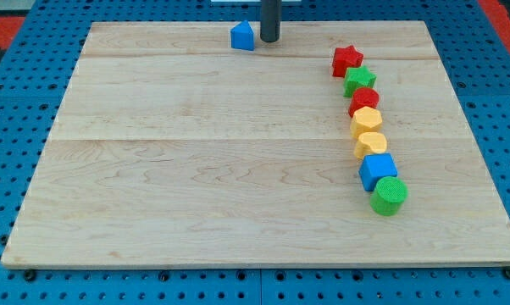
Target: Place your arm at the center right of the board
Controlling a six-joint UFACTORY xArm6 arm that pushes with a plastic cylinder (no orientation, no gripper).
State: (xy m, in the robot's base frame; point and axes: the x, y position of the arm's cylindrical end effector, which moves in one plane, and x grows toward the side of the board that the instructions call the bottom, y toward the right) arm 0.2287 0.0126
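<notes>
We see my tip point(269, 40) at the board's point(196, 169) top edge, just right of a blue block point(242, 36); it is a bare rod with nothing to open or close. Seven blocks line the right side, from a red star point(347, 59) to a green cylinder point(389, 196)

Seven blocks line the view's right, red star point(346, 59) to green cylinder point(389, 196); small blue block point(242, 36) up top

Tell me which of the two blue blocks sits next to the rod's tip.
The small blue block at the view's top, just left of my tip. The blue cube sits far off in the right-hand row.
</notes>
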